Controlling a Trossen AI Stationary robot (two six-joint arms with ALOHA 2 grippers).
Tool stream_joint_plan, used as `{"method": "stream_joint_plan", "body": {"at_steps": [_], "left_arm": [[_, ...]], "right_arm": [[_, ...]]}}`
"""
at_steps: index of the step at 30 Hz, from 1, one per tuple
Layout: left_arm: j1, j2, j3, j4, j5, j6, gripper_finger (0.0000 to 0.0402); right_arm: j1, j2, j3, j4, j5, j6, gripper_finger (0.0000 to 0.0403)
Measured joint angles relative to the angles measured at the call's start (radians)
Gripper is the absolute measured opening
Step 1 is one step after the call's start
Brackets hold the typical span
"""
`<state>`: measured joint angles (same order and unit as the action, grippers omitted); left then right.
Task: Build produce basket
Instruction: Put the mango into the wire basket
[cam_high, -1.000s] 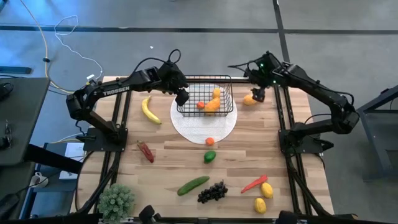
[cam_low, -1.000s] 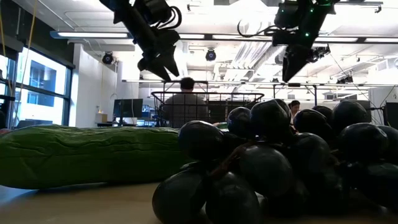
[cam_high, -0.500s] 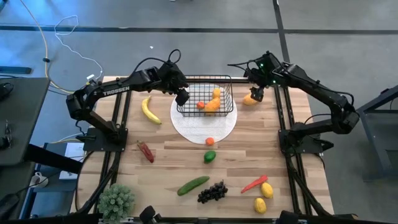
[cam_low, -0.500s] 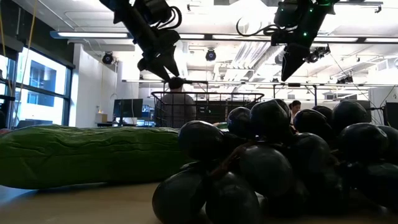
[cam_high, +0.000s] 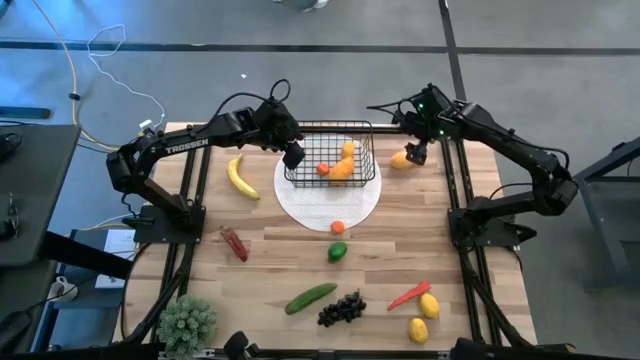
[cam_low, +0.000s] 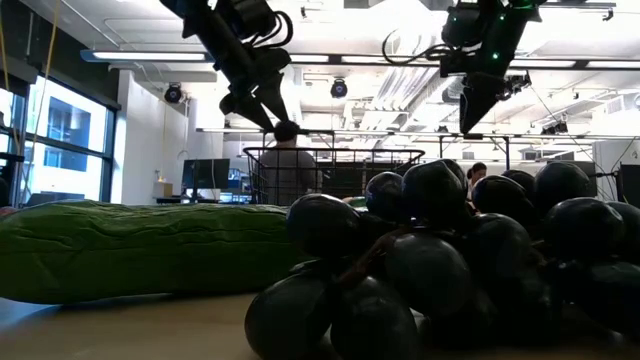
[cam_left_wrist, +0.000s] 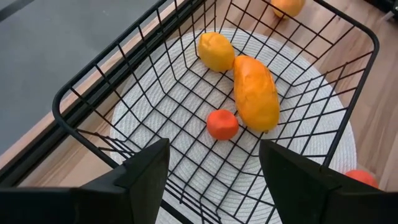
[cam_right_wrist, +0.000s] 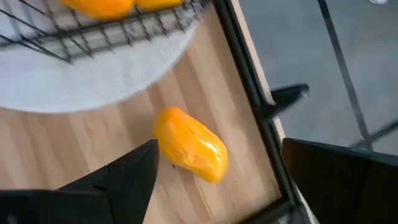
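The black wire basket (cam_high: 331, 156) stands on a white round plate (cam_high: 328, 203) at the far middle of the wooden surface (cam_high: 280, 265). Inside it lie 3 pieces: an orange-yellow mango (cam_left_wrist: 255, 93), a lemon (cam_left_wrist: 215, 51) touching the mango's far end, and a small orange (cam_left_wrist: 222, 124) just beside the mango.

The left gripper (cam_high: 292, 155) hangs above the basket's left rim, its fingers (cam_left_wrist: 147, 171) spread wide with nothing between them (the wrist view looks down between them onto the basket's mesh floor). The right gripper (cam_high: 417, 152) hovers over the far right corner of the surface, right of the basket, above a second mango (cam_right_wrist: 190, 144) that lies on the wood between the plate's edge and the frame rail. Its fingers (cam_right_wrist: 118, 177) stand wide apart high above this mango and do not touch it.

The rest of the produce is spread over the surface: a banana (cam_high: 238, 177) left of the basket, another small orange (cam_high: 338, 227) at the plate's near edge, a small green fruit (cam_high: 337, 252) below it, a dark red chili (cam_high: 234, 243) to the left, a cucumber (cam_high: 310, 298) and dark grapes (cam_high: 341, 308) near the front, a red chili (cam_high: 408, 295) and 2 lemons (cam_high: 424, 316) at the front right. A green potted plant (cam_high: 186, 322) stands at the front left corner.
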<state>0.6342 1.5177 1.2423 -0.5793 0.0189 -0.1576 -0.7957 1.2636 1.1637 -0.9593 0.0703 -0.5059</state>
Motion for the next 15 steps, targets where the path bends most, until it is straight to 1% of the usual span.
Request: {"method": "stream_joint_plan", "body": {"at_steps": [4,8,13,15], "left_arm": [[0.0,0.0,0.0,0.0,0.0,0.0,0.0239],[0.0,0.0,0.0,0.0,0.0,0.0,0.0239],[0.0,0.0,0.0,0.0,0.0,0.001,0.0239],[0.0,0.0,0.0,0.0,0.0,0.003,0.0239]], "right_arm": [[-0.032,0.0,0.0,-0.002,0.003,-0.015,0.035],[-0.056,0.0,0.0,-0.002,0.0,-0.048,0.036],[-0.057,0.0,0.0,-0.009,0.02,0.075,0.036],[-0.058,0.0,-0.001,0.0,0.026,0.084,0.036]]}}
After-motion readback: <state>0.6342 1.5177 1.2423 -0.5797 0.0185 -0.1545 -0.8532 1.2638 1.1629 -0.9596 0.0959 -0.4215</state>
